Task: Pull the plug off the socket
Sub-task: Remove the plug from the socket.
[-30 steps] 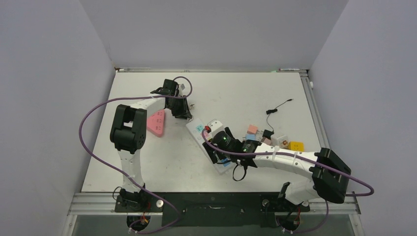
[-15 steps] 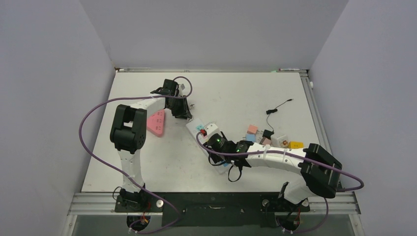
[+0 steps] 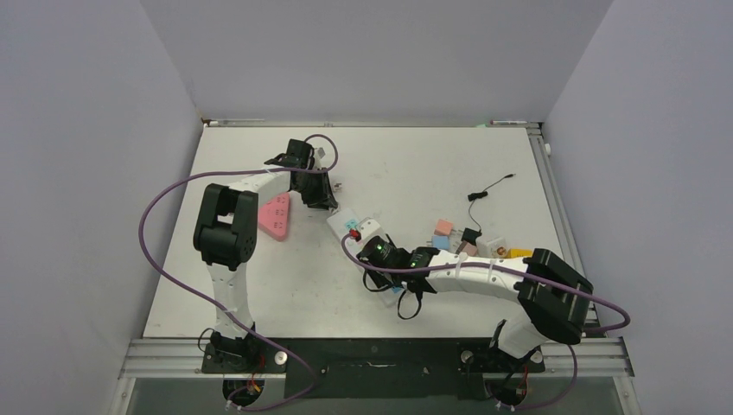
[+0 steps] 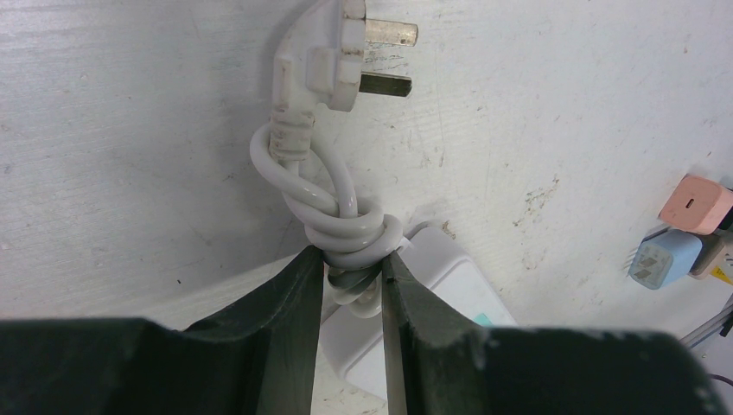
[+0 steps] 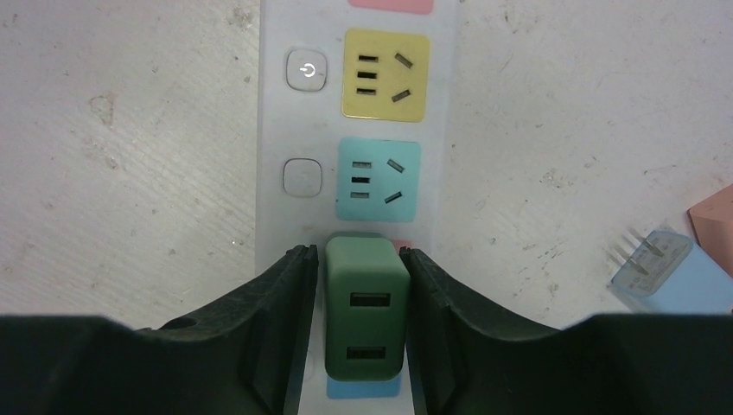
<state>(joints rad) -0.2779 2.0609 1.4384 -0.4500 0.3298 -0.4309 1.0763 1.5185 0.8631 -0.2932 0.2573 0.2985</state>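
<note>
A dark green plug (image 5: 366,307) with two USB slots stands in the white socket strip (image 5: 272,130), just below its teal socket (image 5: 378,180) and yellow socket (image 5: 386,75). My right gripper (image 5: 354,252) is closing on this plug, one finger along each side. From above, the right gripper (image 3: 378,259) covers the strip's (image 3: 346,223) near half. My left gripper (image 4: 353,255) is shut on the strip's coiled white cable (image 4: 354,229), at the strip's far end. The cable's own white mains plug (image 4: 324,60) lies loose on the table.
A pink triangular socket block (image 3: 277,216) lies left of the strip. Small loose adapters, pink (image 3: 443,227), blue (image 5: 666,277) and yellow (image 3: 519,253), lie right of it, with a thin black lead (image 3: 488,188) behind them. The walls are near on both sides.
My right gripper has come down and its jaws have closed in on the green plug. The left arm has not moved.
</note>
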